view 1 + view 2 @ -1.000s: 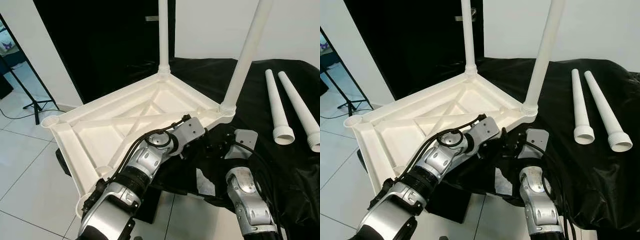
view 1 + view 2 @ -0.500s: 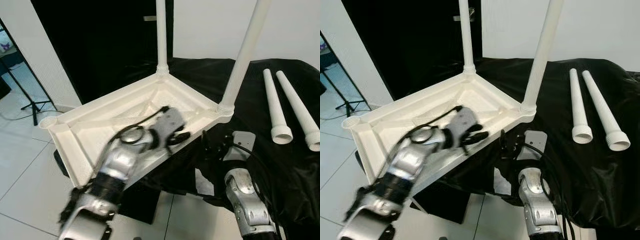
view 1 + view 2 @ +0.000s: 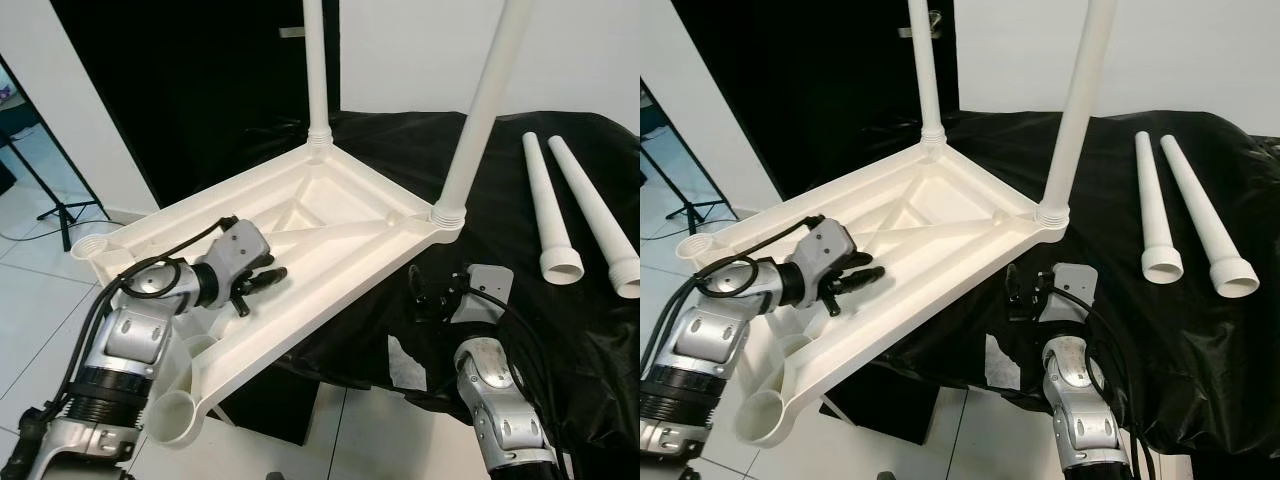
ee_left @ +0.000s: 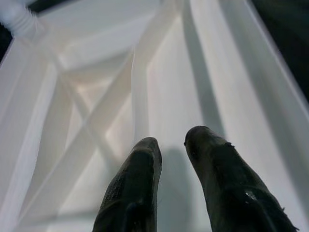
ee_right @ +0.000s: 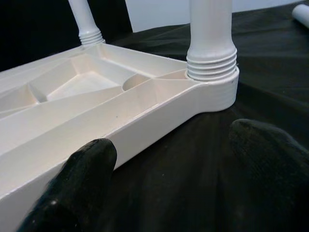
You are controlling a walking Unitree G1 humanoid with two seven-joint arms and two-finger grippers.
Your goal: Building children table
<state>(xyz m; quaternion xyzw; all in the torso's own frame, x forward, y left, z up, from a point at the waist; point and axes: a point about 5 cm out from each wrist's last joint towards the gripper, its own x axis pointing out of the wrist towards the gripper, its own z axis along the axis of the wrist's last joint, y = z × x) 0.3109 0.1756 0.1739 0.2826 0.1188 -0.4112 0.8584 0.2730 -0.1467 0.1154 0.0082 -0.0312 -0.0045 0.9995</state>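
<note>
A black cloth (image 3: 520, 250) covers a raised surface standing on a pale tiled floor (image 3: 40, 300), with a white wall (image 3: 420, 50) and a dark doorway (image 3: 190, 90) behind. The white plastic table top (image 3: 330, 215) lies upside down, its far end resting on the cloth and its near end jutting out over the floor, ribbed underside facing up. Two white legs are screwed upright into its far corners: the back leg (image 3: 317, 70) and the nearer leg (image 3: 480, 110), whose threaded collar sits at the corner close to the cloth's edge. Two empty round sockets show at the overhanging end, one at the far left corner (image 3: 95, 243) and one at the near corner (image 3: 172, 420). Two loose legs (image 3: 575, 205) lie side by side on the cloth to the right, well apart from the table top, wide ends toward the robot. The left gripper (image 3: 262, 283) reaches in over the underside, its two black fingers (image 4: 137, 179) close together with a narrow gap, holding nothing, just above a rib. The right gripper (image 3: 432, 292) is low over the cloth beside the table's long edge near the collared corner, fingers (image 5: 89, 159) spread wide and empty.
</note>
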